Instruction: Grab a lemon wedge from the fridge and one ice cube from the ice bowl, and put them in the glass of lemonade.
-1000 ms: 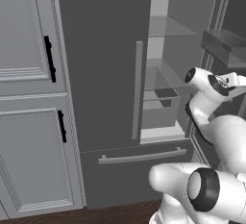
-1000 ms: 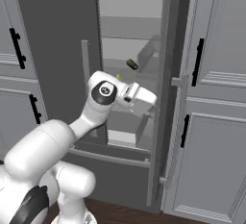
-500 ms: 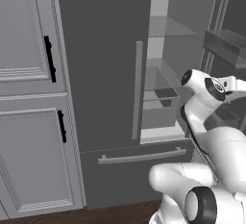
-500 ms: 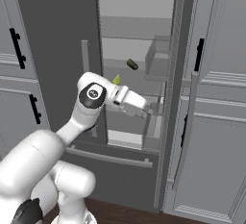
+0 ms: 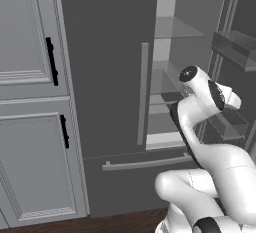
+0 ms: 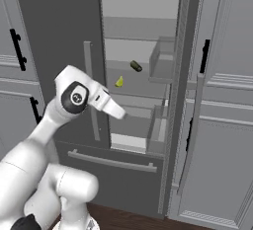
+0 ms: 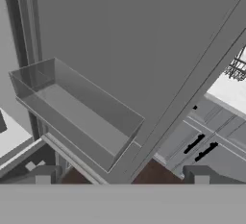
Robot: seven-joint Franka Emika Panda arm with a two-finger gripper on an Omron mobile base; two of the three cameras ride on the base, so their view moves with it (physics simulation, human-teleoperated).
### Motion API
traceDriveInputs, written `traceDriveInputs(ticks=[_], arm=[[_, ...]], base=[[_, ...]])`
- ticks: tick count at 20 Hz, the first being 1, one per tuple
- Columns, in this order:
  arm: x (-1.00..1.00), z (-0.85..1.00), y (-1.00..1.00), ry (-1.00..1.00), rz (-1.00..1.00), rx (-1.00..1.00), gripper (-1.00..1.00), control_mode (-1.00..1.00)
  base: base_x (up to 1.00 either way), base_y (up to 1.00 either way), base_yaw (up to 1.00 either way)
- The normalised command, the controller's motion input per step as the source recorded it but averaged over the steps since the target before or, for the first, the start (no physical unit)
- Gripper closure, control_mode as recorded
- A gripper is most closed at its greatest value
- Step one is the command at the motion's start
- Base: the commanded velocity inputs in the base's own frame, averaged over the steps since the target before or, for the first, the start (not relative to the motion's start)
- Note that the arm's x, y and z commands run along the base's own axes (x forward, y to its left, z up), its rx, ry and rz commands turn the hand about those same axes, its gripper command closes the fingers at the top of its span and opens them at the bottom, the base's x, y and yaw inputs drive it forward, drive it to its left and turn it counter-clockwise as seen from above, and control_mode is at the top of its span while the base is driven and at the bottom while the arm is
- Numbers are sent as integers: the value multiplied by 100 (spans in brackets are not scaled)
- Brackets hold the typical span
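Note:
The fridge [image 6: 59,36] stands with its left door closed and its right door swung open. On a glass shelf inside lies the tiny yellow lemon wedge [image 6: 119,81]. My gripper [image 6: 121,114] hangs in front of the opening, just below the wedge and nearer to me, angled down to the right. Looking along the hand, my gripper [image 7: 122,177] is open and empty, with both fingertips [image 7: 43,174] wide apart, facing the inside of the open door. The ice bowl and the glass of lemonade are out of view.
A dark green elongated item [image 6: 136,66] lies on the same shelf, up and right of the wedge. The open door [image 6: 185,100] carries clear bins [image 7: 77,112]. Light grey cabinets [image 5: 30,77] with black handles flank the fridge. A drawer bar handle [image 6: 111,162] runs below.
My hand has drawn back to the left and dipped lower, away from the open door. The door swung a little wider early on. The jaws have stayed open.

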Motion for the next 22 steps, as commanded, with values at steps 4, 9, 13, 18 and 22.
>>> traceDriveInputs(ticks=[4,9,13,18,22], arm=[[61,-2,28,-10,56,67,-100,-100],[-13,-3,64,11,75,15,-100,-100],[-25,-14,96,-12,20,-9,-100,-100],[59,-3,92,-29,0,0,-100,-100],[100,-16,69,-18,0,0,-100,-100]], base=[[0,0,0],[0,0,0],[0,0,0],[0,0,0],[0,0,0]])
